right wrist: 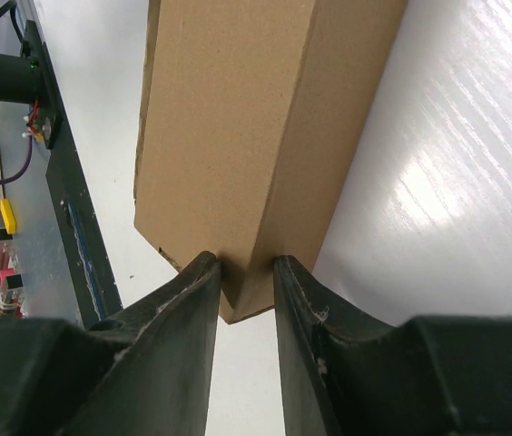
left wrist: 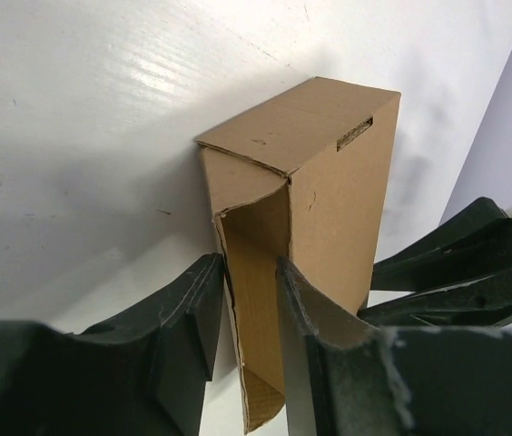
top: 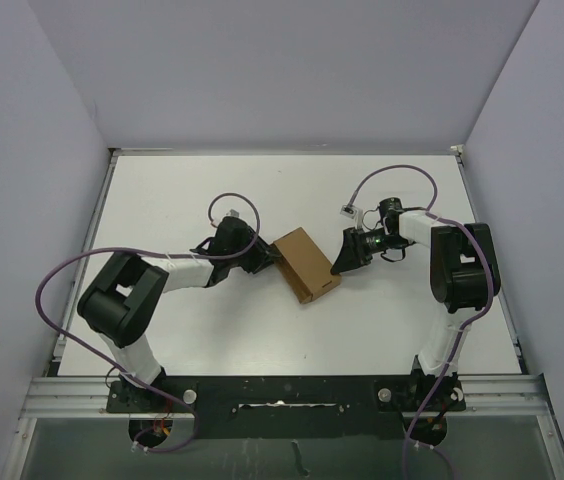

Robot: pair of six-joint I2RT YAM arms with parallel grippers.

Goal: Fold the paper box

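Box (top: pixel 305 262) between left hand (top: pixel 266 259), right hand (top: pixel 340 267)

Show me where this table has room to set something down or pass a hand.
Bare table: the far strip between the paper box and the back wall, and the near patch between left arm and right arm, ahead of the base rail. Crowded: the middle, where left fingers and right fingers grip the box.

paper box (right wrist: pixel 238 136) top cropped, underside hidden
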